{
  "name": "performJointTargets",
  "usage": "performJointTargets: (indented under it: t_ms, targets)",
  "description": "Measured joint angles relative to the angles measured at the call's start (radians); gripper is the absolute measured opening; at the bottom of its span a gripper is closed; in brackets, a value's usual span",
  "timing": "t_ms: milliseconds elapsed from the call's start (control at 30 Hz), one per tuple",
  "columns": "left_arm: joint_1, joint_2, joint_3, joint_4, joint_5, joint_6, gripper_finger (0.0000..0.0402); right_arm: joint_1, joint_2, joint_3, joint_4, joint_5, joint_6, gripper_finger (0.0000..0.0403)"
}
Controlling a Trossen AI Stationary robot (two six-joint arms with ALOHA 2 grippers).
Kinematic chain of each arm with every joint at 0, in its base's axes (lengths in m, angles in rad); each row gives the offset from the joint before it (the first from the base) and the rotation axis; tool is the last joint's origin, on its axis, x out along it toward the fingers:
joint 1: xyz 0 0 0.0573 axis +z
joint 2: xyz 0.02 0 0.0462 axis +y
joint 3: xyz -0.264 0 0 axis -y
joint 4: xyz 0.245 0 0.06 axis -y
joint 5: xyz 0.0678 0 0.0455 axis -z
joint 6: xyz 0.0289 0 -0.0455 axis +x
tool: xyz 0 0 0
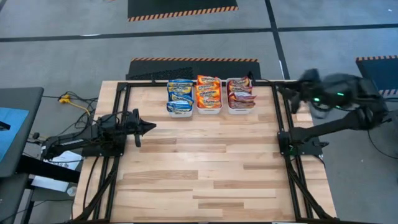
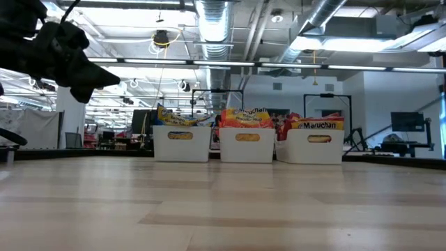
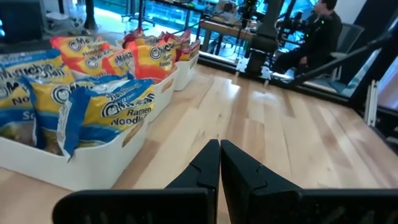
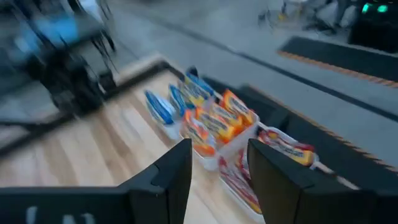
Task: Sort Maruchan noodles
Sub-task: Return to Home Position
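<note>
Pale wood planks make up the bench (image 1: 205,162), which stands on a grey floor with black mats edged in orange stripes. Three white bins stand side by side at the far edge. The left bin (image 2: 181,145) holds the blue packs (image 1: 180,92), the middle bin (image 2: 245,148) the orange packs (image 1: 208,92) and the right bin (image 2: 319,148) the red packs (image 1: 240,93). No pack lies on the bare wood.

From bench height, "Maruchan" reads in red on yellow on a pack standing in the right bin, and again on the orange packs. This view also takes in the room's ceiling ducts and pipes. The left wrist view is the closest look at the print: "Maruchan" and "Ramen Noodle" on the blue packs. It alone shows a person (image 3: 320,28) in dark clothes seated beyond the bench.

The left hand (image 1: 149,127) hangs above the bench's left side, well apart from the bins. Its fingers are clenched together on nothing. In the low view it shows dark at the upper left.

The right arm (image 1: 336,124) is folded off the bench's right edge. Only its wrist view shows the right hand (image 4: 214,165) plainly: its fingers stand apart, released and empty, high above the three bins.
</note>
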Motion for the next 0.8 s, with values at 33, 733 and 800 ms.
performJointTargets:
  t_ms: [33,733,800]
  targets:
    - [0.000,0.000,0.000,0.000,0.000,0.014,0.0000,0.024,-0.066,-0.057,0.034,0.018,0.024,0.0179]
    - [0.000,0.000,0.000,-0.001,-0.013,0.141,0.0000,0.185,-0.694,-1.139,0.766,-0.075,-0.226,0.0179]
    - [0.000,0.000,0.000,-0.001,-0.013,0.127,0.0000,0.185,-0.717,-1.165,0.775,-0.075,-0.250,0.0179]
